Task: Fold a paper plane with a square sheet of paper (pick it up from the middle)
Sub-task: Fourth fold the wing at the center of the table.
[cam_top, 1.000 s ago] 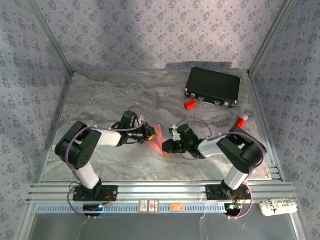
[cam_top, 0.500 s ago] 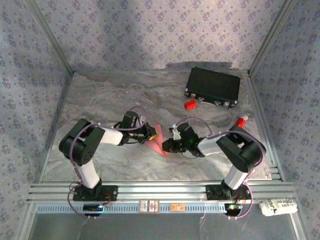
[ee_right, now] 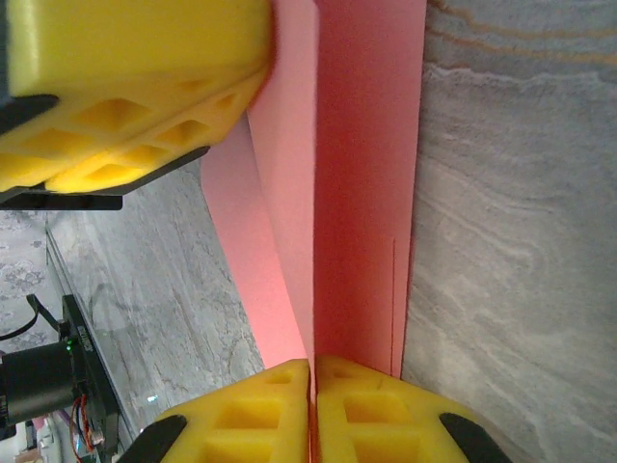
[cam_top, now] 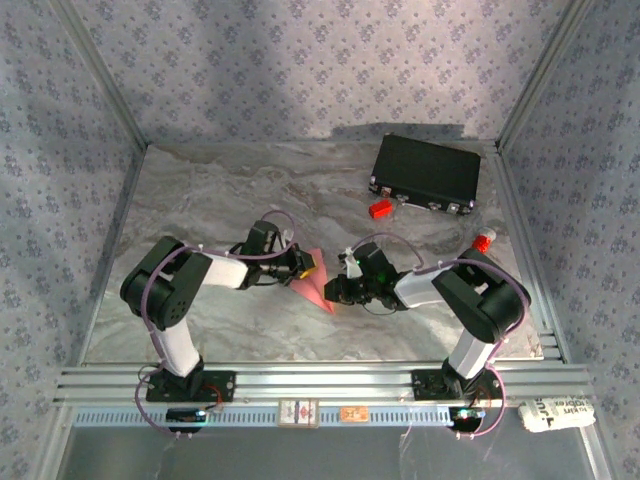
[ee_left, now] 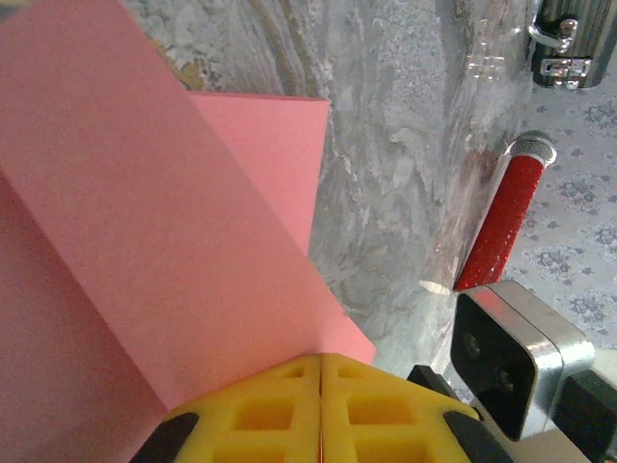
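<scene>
The salmon-pink sheet of paper (cam_top: pixel 314 284) is folded into layers and held up between both grippers over the middle of the table. My left gripper (cam_top: pixel 305 266) is shut on its upper-left edge. In the left wrist view the yellow fingertips (ee_left: pixel 280 405) meet at the left gripper (ee_left: pixel 320 359), pinching the paper (ee_left: pixel 145 212). My right gripper (cam_top: pixel 334 293) is shut on the lower-right end. The right gripper (ee_right: pixel 313 365) clamps the crease of the paper (ee_right: pixel 362 193), with the left gripper's yellow fingers (ee_right: pixel 125 87) at top left. Whether the paper has a paper plane's shape I cannot tell.
A black case (cam_top: pixel 425 172) lies at the back right with a small red block (cam_top: pixel 379 209) in front of it. A red-and-white tube (cam_top: pixel 483 241) lies near the right arm's elbow, the tube (ee_left: pixel 501 227) also visible from the left wrist. Metal frame posts border the marble table (cam_top: pixel 200 190).
The right gripper has stayed in place and the left arm's elbow has shifted a little right. Both grippers keep their hold on the paper.
</scene>
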Motion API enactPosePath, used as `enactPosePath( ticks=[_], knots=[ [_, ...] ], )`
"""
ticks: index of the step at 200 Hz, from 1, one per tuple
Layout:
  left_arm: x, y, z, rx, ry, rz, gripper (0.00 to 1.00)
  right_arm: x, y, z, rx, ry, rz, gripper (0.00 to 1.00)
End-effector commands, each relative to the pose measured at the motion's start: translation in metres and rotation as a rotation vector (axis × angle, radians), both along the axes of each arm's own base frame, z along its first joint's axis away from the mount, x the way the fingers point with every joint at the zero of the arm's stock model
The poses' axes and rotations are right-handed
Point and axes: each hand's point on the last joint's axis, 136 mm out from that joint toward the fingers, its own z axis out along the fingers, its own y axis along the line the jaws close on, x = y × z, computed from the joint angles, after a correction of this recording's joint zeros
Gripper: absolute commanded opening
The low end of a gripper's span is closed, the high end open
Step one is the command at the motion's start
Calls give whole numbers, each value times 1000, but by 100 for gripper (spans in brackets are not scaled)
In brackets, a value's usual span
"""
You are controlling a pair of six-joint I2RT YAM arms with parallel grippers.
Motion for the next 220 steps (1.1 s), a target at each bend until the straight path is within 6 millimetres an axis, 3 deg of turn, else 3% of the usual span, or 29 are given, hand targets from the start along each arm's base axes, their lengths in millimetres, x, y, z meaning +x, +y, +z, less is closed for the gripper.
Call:
enactPosePath(
  ticks=[1,220],
  knots=[
    [0,-4,-4,18,-6,-24,7,-13,-17,-33,-112,106,-27,11],
    [-8,0,-34,111,65,-77,6,-12,-18,-30,-111,130,-37,13]
  ],
)
